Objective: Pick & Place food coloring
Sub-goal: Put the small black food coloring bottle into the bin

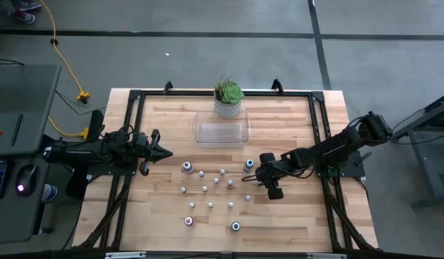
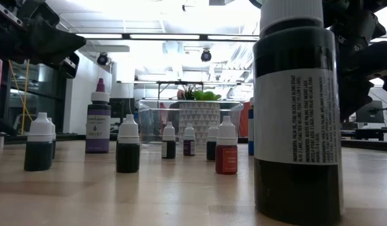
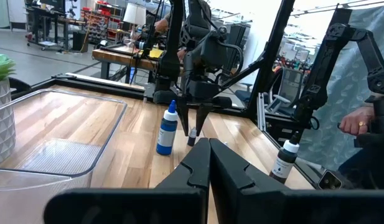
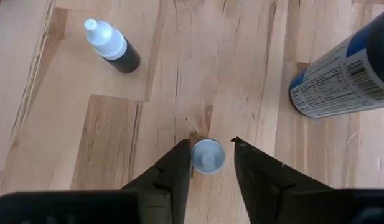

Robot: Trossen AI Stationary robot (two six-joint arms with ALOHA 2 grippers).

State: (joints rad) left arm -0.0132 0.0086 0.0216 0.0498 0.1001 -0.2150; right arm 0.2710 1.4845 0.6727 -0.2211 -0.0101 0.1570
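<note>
Several tiny white-capped food coloring bottles (image 1: 207,188) stand upright on the wooden table, with larger ones at the cluster's edges, such as the purple one (image 2: 98,124). My right gripper (image 4: 210,144) is open and points down over one small bottle (image 4: 208,155), a finger on either side of its white cap. In the high view my right gripper (image 1: 260,175) hides that bottle. The left wrist view shows it (image 3: 192,137) standing under those fingers. My left gripper (image 3: 209,148) is shut and waits above the table's left side (image 1: 166,152). My right gripper comes from above, pointing down, its fingers straddling the cap (image 4: 208,155) of the small upright bottle on the table. One finger (image 4: 179,163) lies right against the cap's edge, and I cannot tell whether it touches. The other finger stands clear of it.
A larger blue bottle (image 4: 341,74) stands close beside my right gripper, and a dark small one (image 4: 114,46) farther off. The clear tray (image 1: 222,133) and potted plant (image 1: 229,97) sit toward the far edge. A person's hand (image 3: 356,121) shows beyond the table.
</note>
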